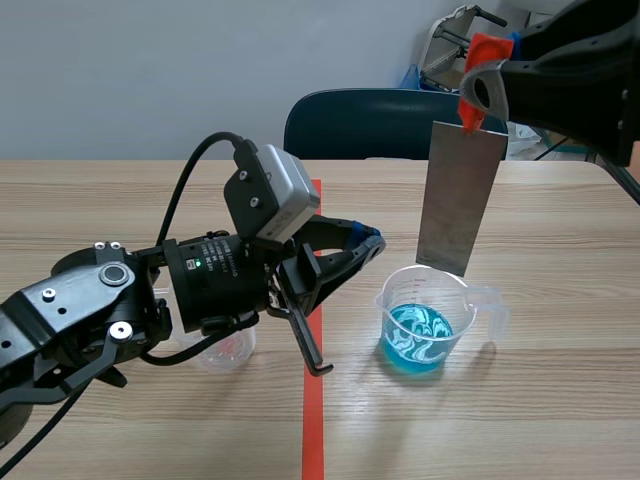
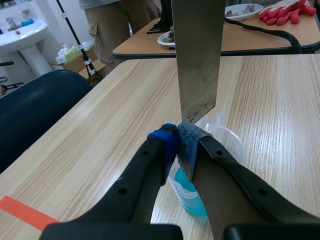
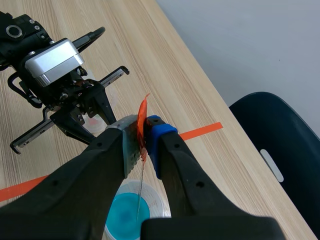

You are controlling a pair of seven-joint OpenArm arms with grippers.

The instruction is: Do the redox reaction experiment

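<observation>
Right end effector (image 3: 144, 137): you are pinching the orange tab (image 1: 482, 50) atop the metal plate (image 1: 458, 200), fingers closed on it.
Left end effector (image 2: 179, 137): it is sitting closed on nothing, just beside the beaker (image 1: 470, 300).
Plate: thin, flat and dull grey, it is hanging upright over the blue solution (image 1: 415, 335), seemingly undipped.
Risk: lowering off-centre could be tipping the light, clear plastic beaker on the counter (image 1: 560, 380); the thin tab could be slipping.

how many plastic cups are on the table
2: the blue-liquid cup under the metal plate; a second cup partly hidden behind the left arm.
</observation>
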